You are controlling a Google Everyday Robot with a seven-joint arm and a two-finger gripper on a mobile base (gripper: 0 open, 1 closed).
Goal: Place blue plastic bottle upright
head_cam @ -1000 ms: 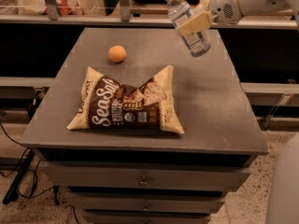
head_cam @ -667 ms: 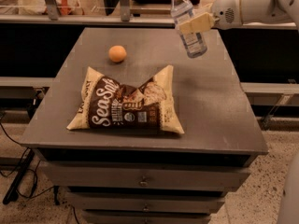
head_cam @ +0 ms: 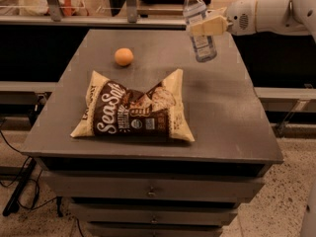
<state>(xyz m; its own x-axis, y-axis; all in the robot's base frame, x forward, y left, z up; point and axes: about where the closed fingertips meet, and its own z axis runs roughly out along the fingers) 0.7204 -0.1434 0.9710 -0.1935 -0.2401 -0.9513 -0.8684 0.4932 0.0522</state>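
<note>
The blue plastic bottle (head_cam: 199, 26) is a small clear bottle with a pale label and white cap. It is held nearly upright, cap up, over the back right of the grey table (head_cam: 222, 107), its base several cm above the surface. My gripper (head_cam: 206, 26) reaches in from the right on a white arm and is shut on the bottle's middle, its tan fingers (head_cam: 210, 25) across the label.
A brown and cream chip bag (head_cam: 134, 110) lies flat at the table's front middle. A small orange (head_cam: 124, 57) sits at the back left. Drawers run under the table front. A shelf with clutter stands behind the table.
The bottle has turned from a tilt, cap to the left, to nearly upright. The gripper holding it has shifted slightly and lowered the base toward the table.
</note>
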